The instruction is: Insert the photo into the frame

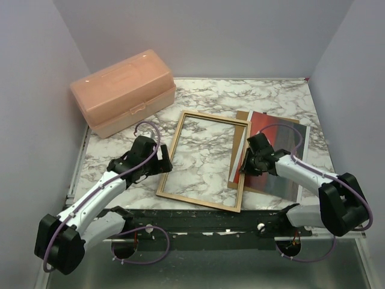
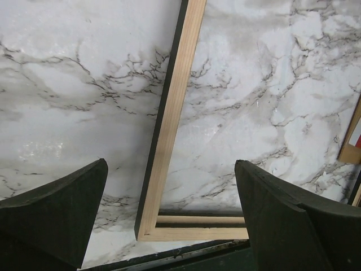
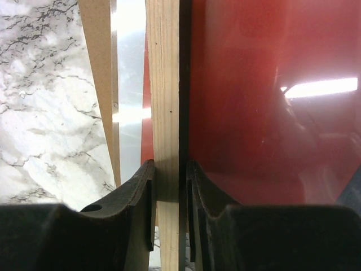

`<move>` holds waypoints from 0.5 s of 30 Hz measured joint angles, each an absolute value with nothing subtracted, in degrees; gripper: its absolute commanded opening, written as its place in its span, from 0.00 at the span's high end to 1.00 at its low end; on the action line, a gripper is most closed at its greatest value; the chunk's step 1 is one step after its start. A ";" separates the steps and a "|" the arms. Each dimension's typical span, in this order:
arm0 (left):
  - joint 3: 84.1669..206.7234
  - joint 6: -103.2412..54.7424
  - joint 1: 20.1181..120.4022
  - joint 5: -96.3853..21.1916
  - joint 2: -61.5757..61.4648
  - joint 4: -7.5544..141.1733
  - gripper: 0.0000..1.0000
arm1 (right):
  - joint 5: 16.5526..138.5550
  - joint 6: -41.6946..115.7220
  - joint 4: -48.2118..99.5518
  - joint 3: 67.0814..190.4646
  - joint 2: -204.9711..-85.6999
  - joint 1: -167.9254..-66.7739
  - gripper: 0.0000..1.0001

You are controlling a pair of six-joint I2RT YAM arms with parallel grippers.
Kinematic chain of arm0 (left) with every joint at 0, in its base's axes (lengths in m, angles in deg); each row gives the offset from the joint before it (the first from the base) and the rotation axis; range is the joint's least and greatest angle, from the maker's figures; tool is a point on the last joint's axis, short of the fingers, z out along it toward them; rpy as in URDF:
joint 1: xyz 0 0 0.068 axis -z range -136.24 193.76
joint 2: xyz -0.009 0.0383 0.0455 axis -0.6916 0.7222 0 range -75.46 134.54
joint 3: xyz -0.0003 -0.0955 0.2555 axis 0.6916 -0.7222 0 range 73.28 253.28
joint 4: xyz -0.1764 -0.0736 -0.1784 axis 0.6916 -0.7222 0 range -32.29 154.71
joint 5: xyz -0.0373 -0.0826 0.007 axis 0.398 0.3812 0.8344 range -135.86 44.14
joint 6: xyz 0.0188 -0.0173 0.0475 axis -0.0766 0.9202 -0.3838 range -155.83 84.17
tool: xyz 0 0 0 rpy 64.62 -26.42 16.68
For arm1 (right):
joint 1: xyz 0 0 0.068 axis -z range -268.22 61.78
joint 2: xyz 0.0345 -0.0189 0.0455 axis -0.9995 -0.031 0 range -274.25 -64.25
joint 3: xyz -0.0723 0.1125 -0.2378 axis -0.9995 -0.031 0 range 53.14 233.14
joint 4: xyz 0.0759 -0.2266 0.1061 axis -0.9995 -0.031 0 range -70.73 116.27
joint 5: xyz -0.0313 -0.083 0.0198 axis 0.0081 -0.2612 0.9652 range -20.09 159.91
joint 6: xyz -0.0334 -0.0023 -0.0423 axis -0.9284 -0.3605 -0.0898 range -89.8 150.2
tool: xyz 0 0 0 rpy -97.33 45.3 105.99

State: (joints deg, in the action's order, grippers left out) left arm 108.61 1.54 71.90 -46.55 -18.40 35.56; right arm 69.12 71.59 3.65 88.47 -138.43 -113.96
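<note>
The photo (image 1: 272,127) is not yet in the frame (image 1: 198,203). It lies face up just right of the frame on a brown backing board (image 1: 243,117), with its left edge slipped under the frame's right rail. The frame rests tan back up on the marble surface (image 1: 258,93), its opening showing mostly marble. The right gripper (image 3: 168,169) is clamped on that right rail. The left gripper (image 2: 169,169) hangs over the frame's left rail with its fingers wide apart, holding nothing. Seating the print is all left to do. The photo is glossy red and dark grey with a white border and catches strong glare.
</note>
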 measured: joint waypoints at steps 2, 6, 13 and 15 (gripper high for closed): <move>109.77 1.01 71.90 -48.27 -20.52 33.68 0.01 | 68.63 70.54 2.56 89.87 -139.56 -114.02 0.99; 110.73 0.20 71.90 -49.61 -23.98 31.47 0.01 | 68.31 69.12 1.91 92.19 -141.29 -114.05 0.99; 110.88 -0.24 71.90 -48.62 -27.52 30.71 0.01 | 68.79 68.46 2.10 96.12 -145.70 -115.29 1.00; 110.88 -0.24 71.90 -48.12 -27.61 30.73 0.02 | 68.85 68.35 2.19 97.63 -147.41 -116.17 1.00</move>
